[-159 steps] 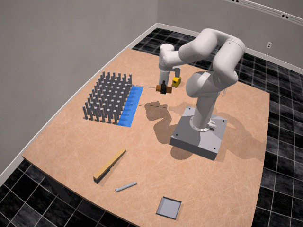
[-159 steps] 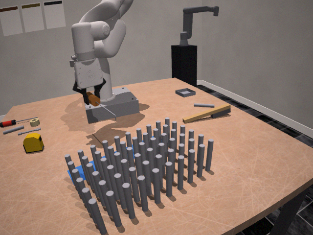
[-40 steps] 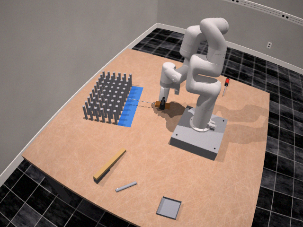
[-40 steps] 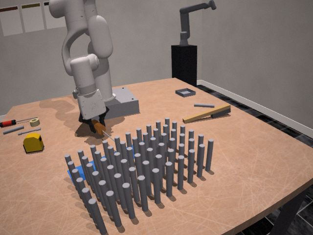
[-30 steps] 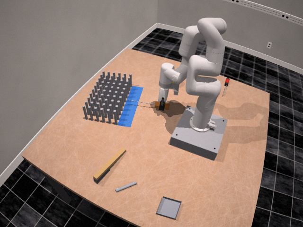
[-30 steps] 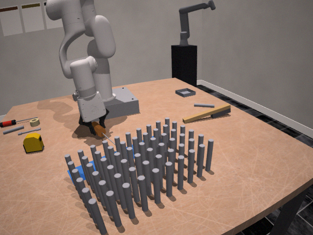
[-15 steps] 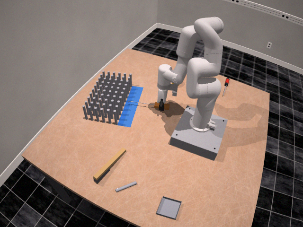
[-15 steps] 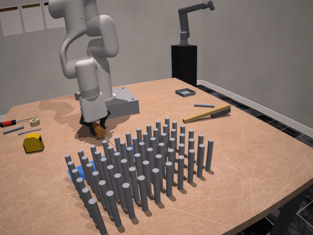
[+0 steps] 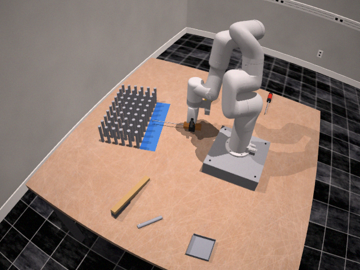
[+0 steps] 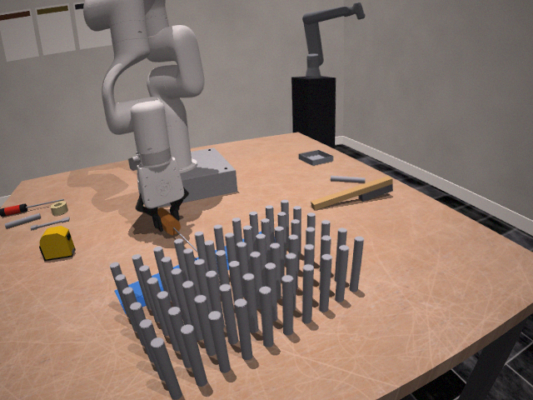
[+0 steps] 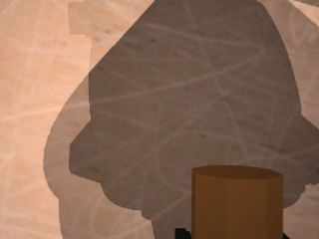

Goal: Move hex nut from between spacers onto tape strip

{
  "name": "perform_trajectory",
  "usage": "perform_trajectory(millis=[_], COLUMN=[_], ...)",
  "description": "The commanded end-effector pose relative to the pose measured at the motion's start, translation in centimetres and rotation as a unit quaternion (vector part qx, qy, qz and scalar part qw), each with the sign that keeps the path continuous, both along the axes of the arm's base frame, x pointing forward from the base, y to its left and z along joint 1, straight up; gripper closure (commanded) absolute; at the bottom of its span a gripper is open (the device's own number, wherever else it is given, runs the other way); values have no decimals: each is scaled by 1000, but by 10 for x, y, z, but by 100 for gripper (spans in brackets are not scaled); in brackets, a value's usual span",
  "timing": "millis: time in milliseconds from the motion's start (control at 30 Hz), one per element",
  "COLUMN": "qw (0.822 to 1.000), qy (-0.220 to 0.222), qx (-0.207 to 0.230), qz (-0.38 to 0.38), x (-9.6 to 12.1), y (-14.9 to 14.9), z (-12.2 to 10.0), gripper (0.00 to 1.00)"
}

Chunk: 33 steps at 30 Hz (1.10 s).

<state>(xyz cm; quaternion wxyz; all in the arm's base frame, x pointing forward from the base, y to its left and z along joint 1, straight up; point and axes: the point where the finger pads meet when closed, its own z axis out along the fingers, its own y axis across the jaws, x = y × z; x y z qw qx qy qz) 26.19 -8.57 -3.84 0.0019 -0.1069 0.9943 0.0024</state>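
My gripper [image 9: 191, 126] [image 10: 166, 222] is shut on the orange-brown handle of the hook pick [image 9: 187, 125] [image 10: 170, 222] [image 11: 236, 201], low over the table. The pick's thin metal shaft [image 9: 165, 123] [image 10: 186, 238] reaches across the blue strip of tape [image 9: 154, 126] [image 10: 137, 291] to the near edge of the field of grey upright spacers [image 9: 129, 116] [image 10: 241, 275]. The hook tip is over the strip, just short of the spacers. The hex nut is not visible in any view. The wrist view shows only the handle's end and shadowed table.
A wooden bar [image 9: 129, 196] [image 10: 351, 192], a grey rod [image 9: 149, 221] [image 10: 347, 178] and a grey tray [image 9: 200, 247] [image 10: 316, 157] lie away from the spacers. A red screwdriver [image 9: 268, 101] [image 10: 17, 209], tape roll [image 10: 58, 207] and yellow tape measure [image 10: 57, 242] lie beyond the robot base [image 9: 237, 161].
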Motion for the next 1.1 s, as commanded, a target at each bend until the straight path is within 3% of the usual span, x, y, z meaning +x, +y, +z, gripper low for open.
perform_trajectory(millis=[0,667,1067], qw=[1000,1000,1000], qy=[-1,-1,-2], qx=[-2,-2,-2], qz=[0,0,0], x=[1,2,13], y=[0,0,2], z=[0,0,0], gripper=[100,100,100])
